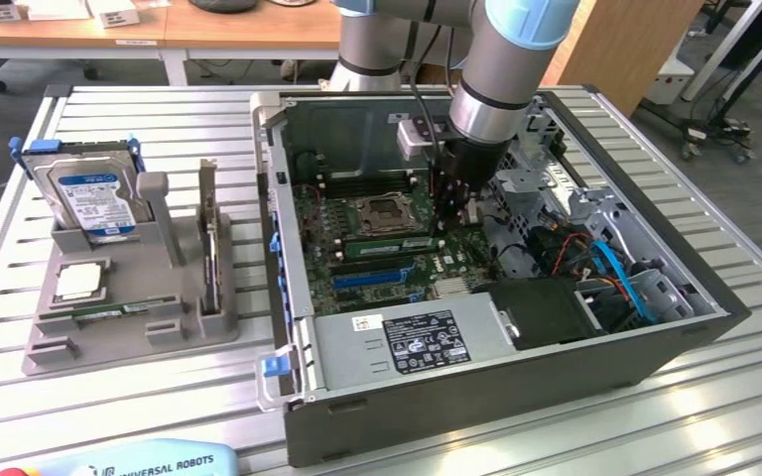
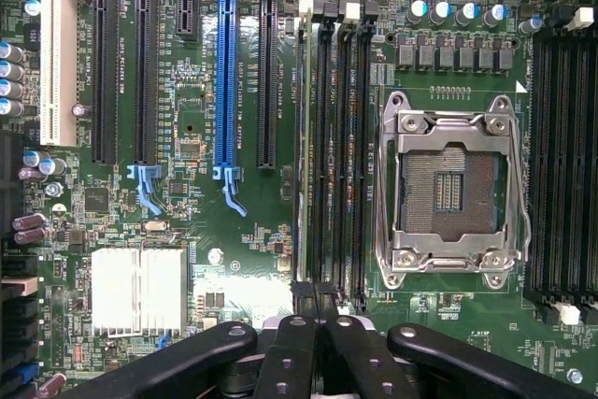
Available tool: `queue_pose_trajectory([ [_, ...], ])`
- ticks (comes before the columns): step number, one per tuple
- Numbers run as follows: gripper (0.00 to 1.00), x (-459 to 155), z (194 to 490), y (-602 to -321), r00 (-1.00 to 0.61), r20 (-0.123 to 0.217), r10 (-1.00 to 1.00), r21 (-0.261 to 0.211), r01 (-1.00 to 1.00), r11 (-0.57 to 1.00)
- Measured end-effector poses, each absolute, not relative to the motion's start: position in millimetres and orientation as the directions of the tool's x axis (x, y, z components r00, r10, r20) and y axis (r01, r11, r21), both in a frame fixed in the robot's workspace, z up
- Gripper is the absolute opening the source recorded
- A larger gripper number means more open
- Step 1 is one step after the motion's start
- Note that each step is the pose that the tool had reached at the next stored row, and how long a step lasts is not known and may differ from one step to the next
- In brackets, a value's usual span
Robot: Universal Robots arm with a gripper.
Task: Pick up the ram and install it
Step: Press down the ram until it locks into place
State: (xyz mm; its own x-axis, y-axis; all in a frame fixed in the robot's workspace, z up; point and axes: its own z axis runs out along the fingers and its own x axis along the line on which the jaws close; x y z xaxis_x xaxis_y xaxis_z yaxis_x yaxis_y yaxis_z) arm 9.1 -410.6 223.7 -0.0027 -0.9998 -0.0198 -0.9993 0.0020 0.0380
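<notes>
Slatted metal table in a workshop with wooden desks behind, arm plunged upright into the open computer case, gripper clenched above the ram seated in its motherboard slot.

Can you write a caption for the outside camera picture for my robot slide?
Black gripper, shut, reaches into the open grey computer case, pressing a thin green ram stick at the green motherboard.

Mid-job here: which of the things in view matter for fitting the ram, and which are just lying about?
For the job: ram, standing on edge on the motherboard; gripper, jaws shut, at the ram's end.
Lying about: hard drive, processor chip, grey holder.
</notes>
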Motion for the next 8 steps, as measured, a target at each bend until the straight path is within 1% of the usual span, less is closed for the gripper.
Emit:
queue_pose_trajectory([
  [8,0.10,9.1,223.3,-410.6,-0.003,-0.020,-1.000,0.038,-0.999,0.002],
])
